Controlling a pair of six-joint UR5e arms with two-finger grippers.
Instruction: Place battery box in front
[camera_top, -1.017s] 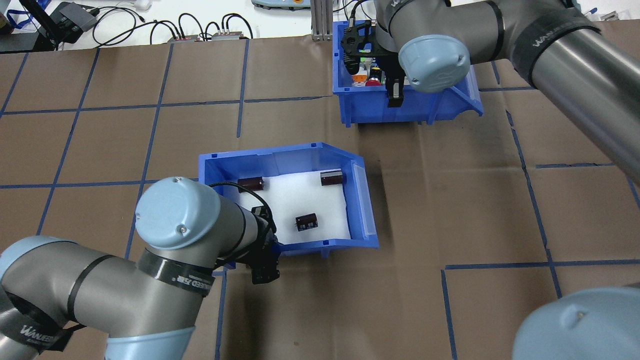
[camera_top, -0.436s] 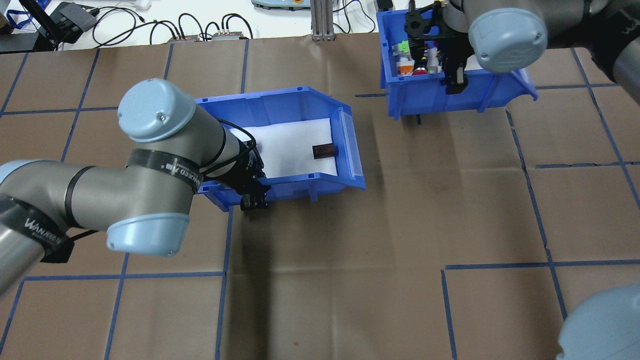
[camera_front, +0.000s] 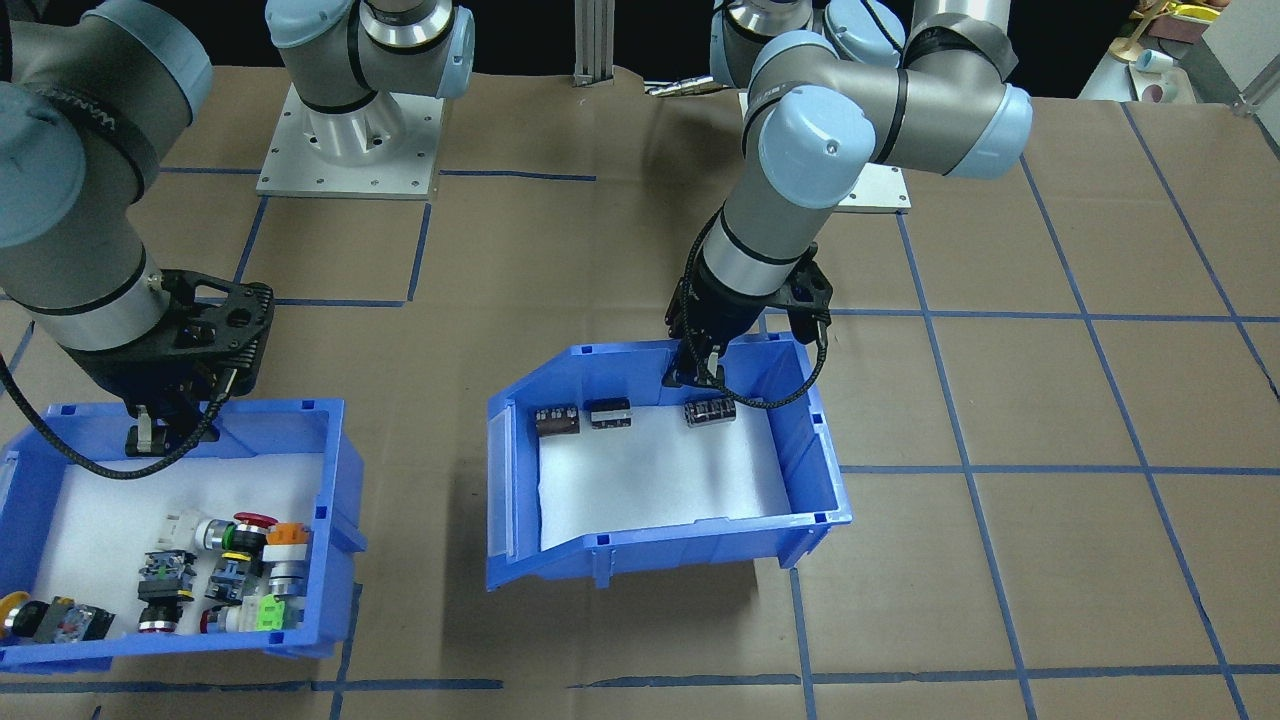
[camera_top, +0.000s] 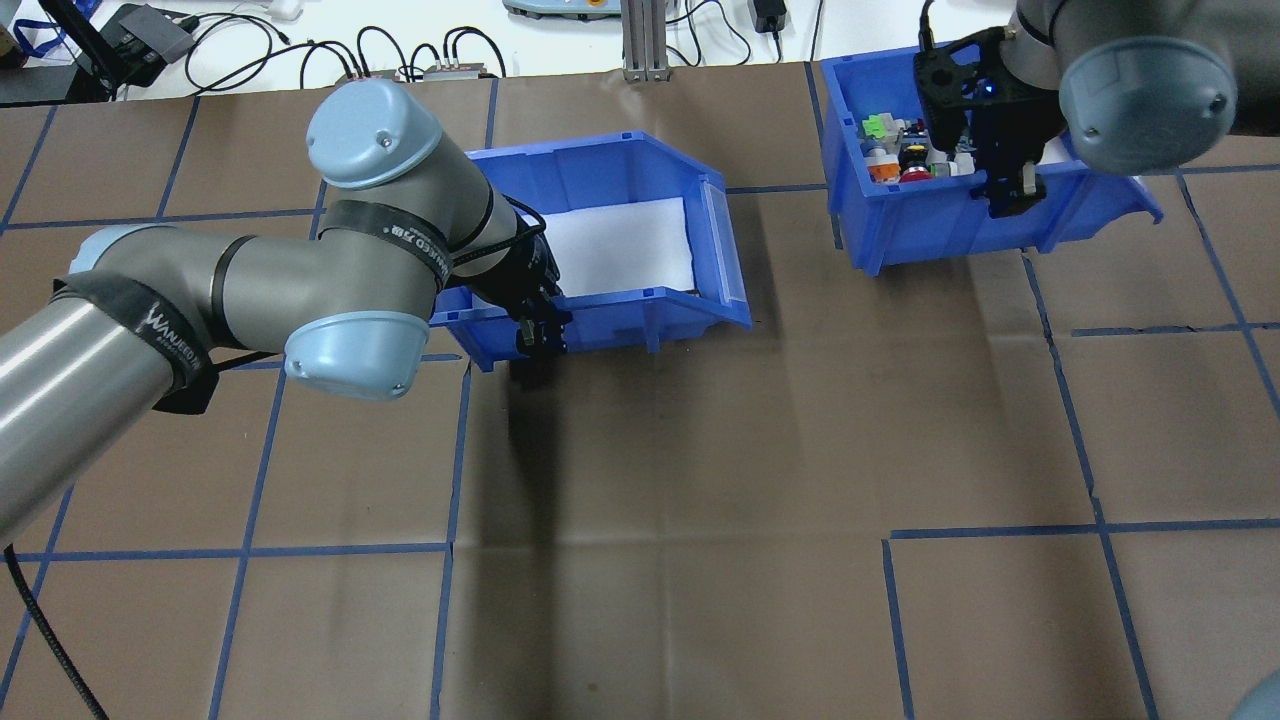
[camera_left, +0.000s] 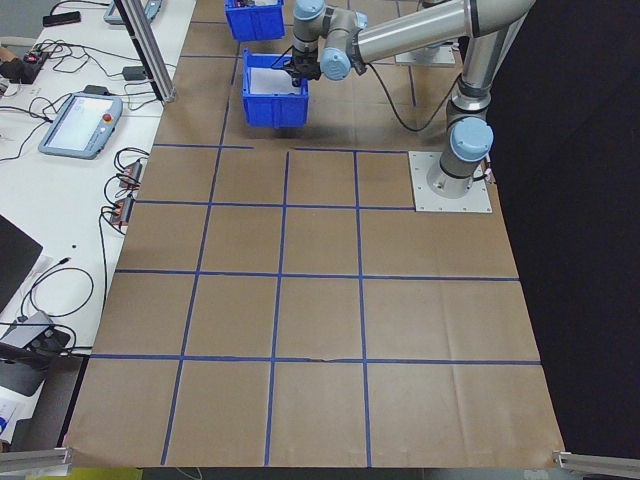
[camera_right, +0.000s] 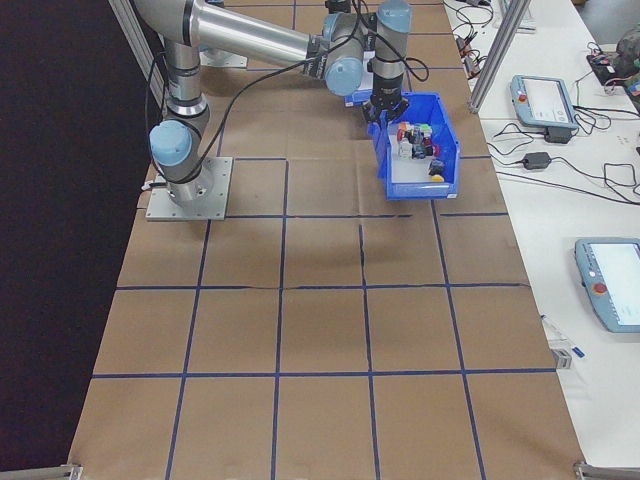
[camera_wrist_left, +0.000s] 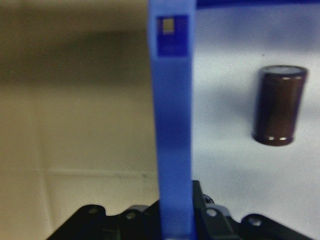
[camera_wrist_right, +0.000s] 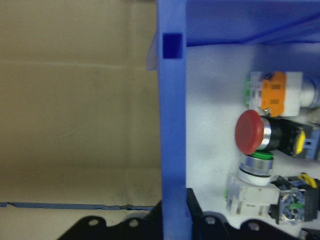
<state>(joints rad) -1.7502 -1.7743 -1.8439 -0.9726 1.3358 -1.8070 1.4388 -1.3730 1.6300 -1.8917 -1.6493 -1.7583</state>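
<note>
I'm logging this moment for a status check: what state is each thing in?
Battery box: upright, held by its near wall.
Batteries: lying loose along one wall.
Switch bin: upright, wall gripped.
Left pincer: shut on wall.
Right pincer: shut on wall.

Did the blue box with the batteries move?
Yes. The battery box was carried away from the robot, up the overhead view, toward the cables at the table's far edge, gripped by the left hand.
</note>
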